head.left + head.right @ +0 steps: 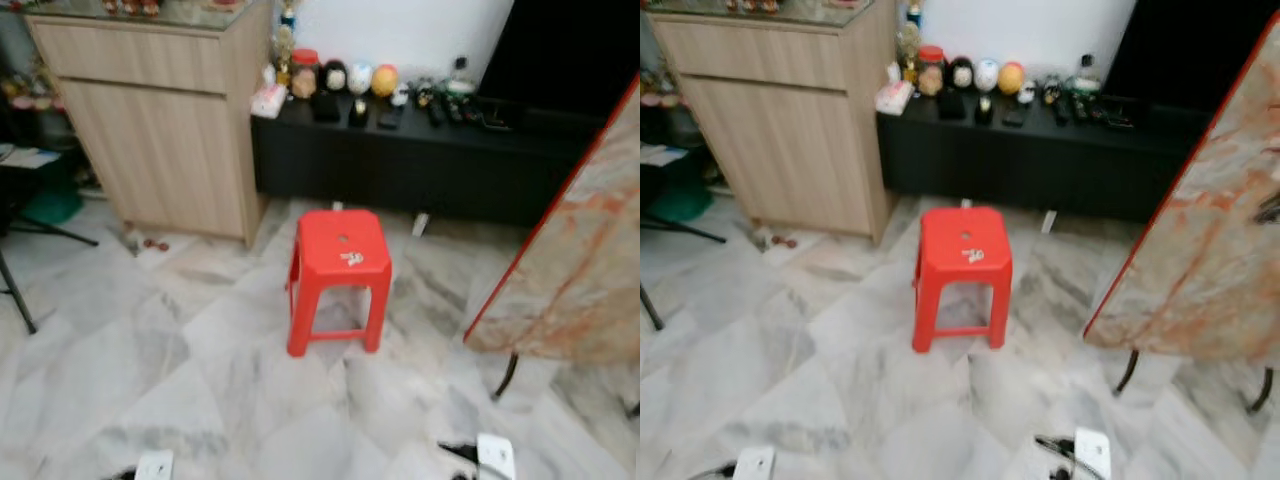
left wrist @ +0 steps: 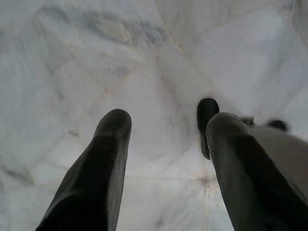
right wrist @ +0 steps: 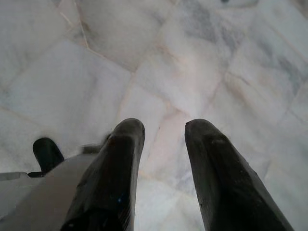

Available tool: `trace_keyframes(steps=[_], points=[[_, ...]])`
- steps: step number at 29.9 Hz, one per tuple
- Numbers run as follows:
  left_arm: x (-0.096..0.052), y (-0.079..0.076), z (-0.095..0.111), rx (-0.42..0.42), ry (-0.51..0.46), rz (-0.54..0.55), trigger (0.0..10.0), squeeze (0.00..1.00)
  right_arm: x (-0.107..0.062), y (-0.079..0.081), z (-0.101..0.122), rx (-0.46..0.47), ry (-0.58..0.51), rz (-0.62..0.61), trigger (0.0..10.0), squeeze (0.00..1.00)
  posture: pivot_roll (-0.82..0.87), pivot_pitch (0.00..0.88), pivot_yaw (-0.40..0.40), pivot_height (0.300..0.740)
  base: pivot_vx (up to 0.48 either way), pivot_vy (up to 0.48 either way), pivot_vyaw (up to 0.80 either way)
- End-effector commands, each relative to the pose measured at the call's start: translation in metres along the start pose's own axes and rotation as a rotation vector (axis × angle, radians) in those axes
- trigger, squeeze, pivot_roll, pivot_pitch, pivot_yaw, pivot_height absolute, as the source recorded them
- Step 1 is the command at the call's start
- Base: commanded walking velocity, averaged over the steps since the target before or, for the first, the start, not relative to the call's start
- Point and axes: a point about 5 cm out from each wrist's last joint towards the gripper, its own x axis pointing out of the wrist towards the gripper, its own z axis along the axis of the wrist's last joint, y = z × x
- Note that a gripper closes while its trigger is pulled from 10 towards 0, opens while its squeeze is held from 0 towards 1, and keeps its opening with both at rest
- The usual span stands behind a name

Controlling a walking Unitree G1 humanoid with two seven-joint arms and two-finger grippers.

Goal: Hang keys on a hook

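A small bunch of keys (image 1: 352, 259) lies on top of a red plastic stool (image 1: 338, 275) standing on the marble floor ahead of me. My left gripper (image 2: 168, 122) hangs open over bare marble, with nothing between its two black fingers. My right gripper (image 3: 164, 129) also hangs open above the floor, holding nothing. Both arms are low at my sides, well short of the stool. I can make out no hook.
A wooden cabinet (image 1: 165, 120) stands at the back left, and a low black TV bench (image 1: 420, 160) with figurines and remotes runs along the wall. A marble-topped table (image 1: 585, 260) with a red edge juts in at the right. A tripod leg (image 1: 15, 295) is at the far left.
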Motion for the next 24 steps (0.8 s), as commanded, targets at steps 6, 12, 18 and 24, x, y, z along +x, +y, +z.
trace_keyframes(steps=[6,12,18,24], points=[[0.0001,-0.0053,-0.0026,-0.005,0.008,-0.015,10.0,0.00,-0.0006,-0.0065,-0.0010,-0.015,0.004,-0.011,10.0,0.00,-0.02,0.013,-0.062,0.740,0.000,0.283,0.00],[0.0002,-0.0063,-0.0020,-0.004,0.003,-0.018,10.0,0.00,-0.0006,-0.0076,-0.0005,-0.022,0.004,-0.010,10.0,0.00,-0.02,0.020,-0.067,0.740,0.000,0.047,0.00],[0.0004,-0.0071,-0.0007,-0.018,-0.006,-0.022,10.0,0.00,-0.0004,-0.0075,0.0016,-0.049,0.001,0.002,10.0,0.00,-0.01,0.032,-0.070,0.740,0.000,0.000,0.00],[0.0006,-0.0067,-0.0009,-0.012,0.005,-0.024,10.0,0.00,-0.0003,-0.0064,0.0024,-0.048,-0.003,0.006,10.0,0.00,-0.01,0.032,-0.068,0.740,0.000,0.000,0.00]])
